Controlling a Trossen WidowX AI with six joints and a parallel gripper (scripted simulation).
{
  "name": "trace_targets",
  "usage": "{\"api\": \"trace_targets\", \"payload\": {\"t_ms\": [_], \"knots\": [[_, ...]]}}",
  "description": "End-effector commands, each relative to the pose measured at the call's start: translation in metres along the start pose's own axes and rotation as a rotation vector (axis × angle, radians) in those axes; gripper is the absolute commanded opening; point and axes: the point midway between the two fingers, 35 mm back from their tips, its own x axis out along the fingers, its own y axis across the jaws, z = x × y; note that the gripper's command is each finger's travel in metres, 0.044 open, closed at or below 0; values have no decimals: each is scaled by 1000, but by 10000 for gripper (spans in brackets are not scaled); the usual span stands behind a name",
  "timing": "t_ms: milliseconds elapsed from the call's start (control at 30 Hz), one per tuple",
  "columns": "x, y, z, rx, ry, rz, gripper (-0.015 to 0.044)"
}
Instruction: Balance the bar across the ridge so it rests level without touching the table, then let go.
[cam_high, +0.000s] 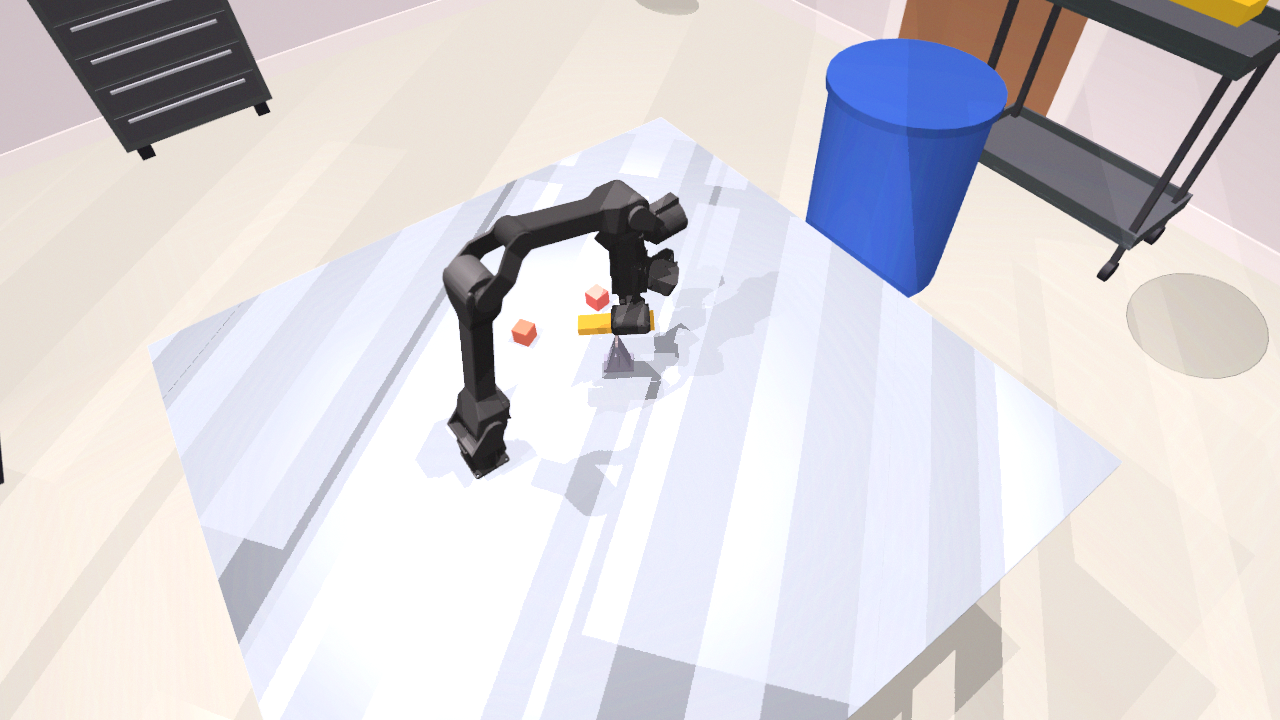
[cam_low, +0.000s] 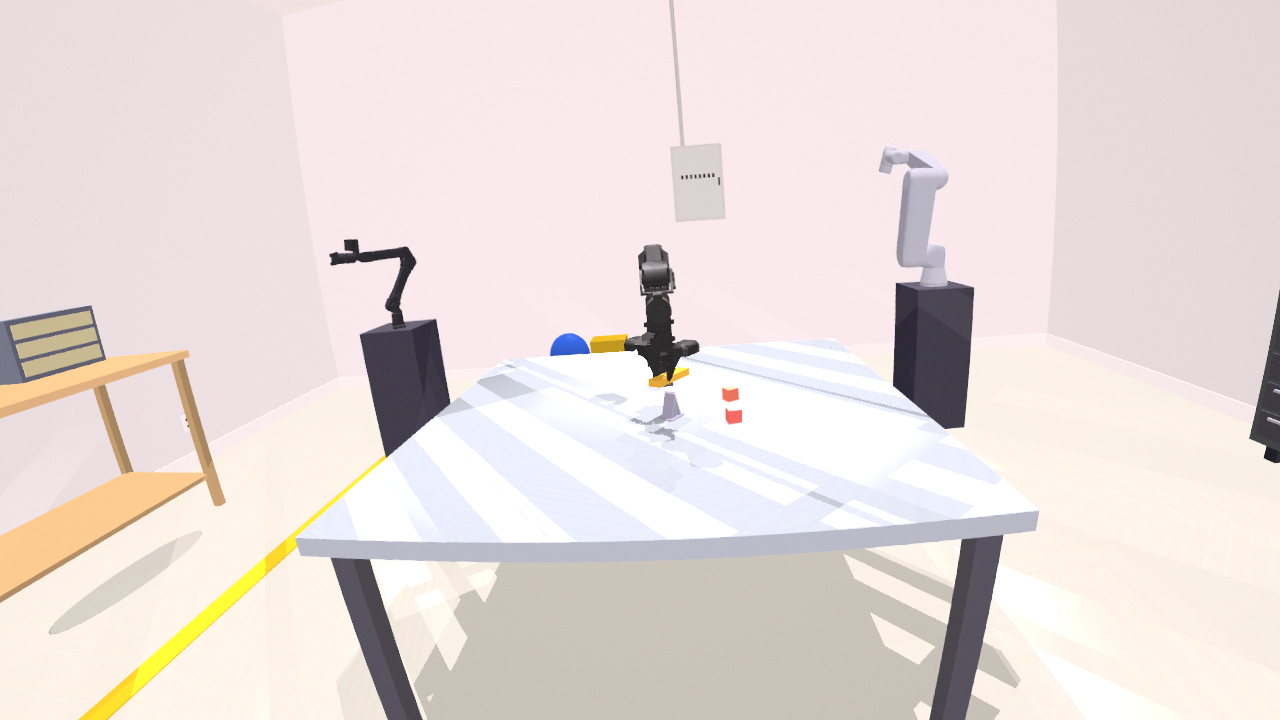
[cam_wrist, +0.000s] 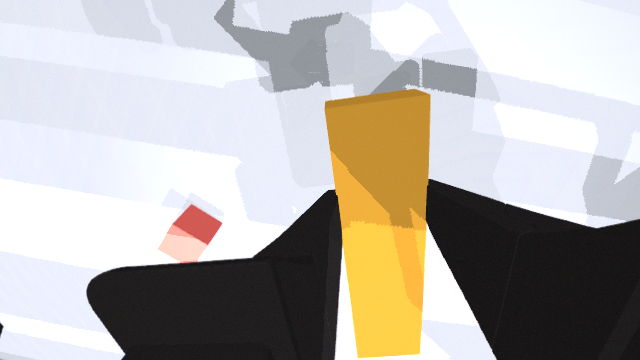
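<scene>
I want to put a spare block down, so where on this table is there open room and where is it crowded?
Crowded: mid-table, where the gripper holds the bar above the ridge, beside two red cubes. Freer: the table's broad near half in the exterior view.

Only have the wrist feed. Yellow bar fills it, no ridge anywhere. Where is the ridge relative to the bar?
Observer: The grey ridge stands on the table right below the hand; the bar hides it from your camera.
Operator: Bar touching it yet?
Observer: Not in the exterior view: a gap shows between the bar and the ridge's top.
Operator: Bar level?
Observer: Roughly, slightly tilted in the exterior view. From the top, more bar sticks out on one side of the hand than the other.
Operator: I see one red cube. Any more?
Observer: Two red cubes, both on the table beside the ridge, apart from it.
</scene>
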Motion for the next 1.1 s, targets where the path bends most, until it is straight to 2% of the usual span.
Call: {"api": "trace_targets", "payload": {"t_ms": [0, 367, 1067], "knots": [[9, -1, -1, 6, 7, -1, 0], [25, -4, -2, 7, 7, -1, 0], [24, -4, -2, 7, 7, -1, 0]]}}
